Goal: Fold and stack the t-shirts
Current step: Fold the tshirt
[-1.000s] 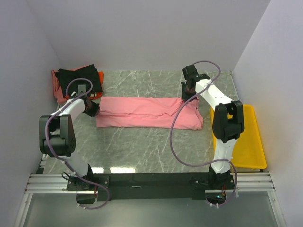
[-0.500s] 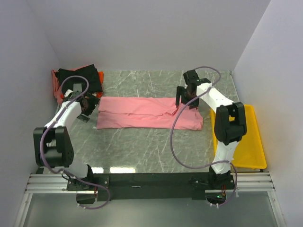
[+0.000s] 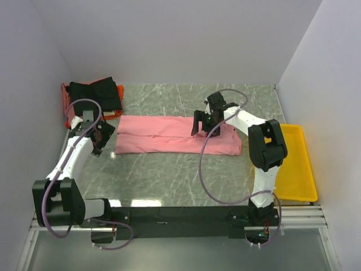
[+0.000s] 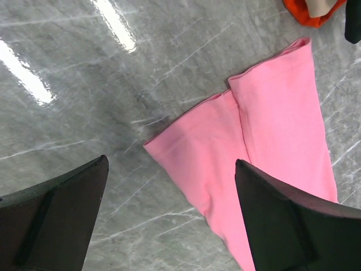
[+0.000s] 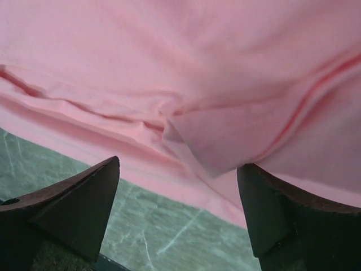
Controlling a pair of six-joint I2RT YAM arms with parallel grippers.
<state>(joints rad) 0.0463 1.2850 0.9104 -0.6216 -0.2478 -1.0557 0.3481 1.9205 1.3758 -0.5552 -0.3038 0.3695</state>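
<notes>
The pink t-shirt (image 3: 169, 134) lies folded, its long axis left to right (broader at the right); the left gripper (image 4: 170, 162) and right gripper (image 5: 178, 165) both gape wide, empty.

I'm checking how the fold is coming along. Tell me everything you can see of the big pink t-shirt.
The pink t-shirt is soft, plain salmon cloth, folded lengthwise into a long band lying flat across the grey marbled table. Its left end shows two flaps side by side; near its right end the cloth bunches into creases and a small folded flap. The open right hand hovers over that part; the open left hand is off its left end. Neither grips it.
</notes>
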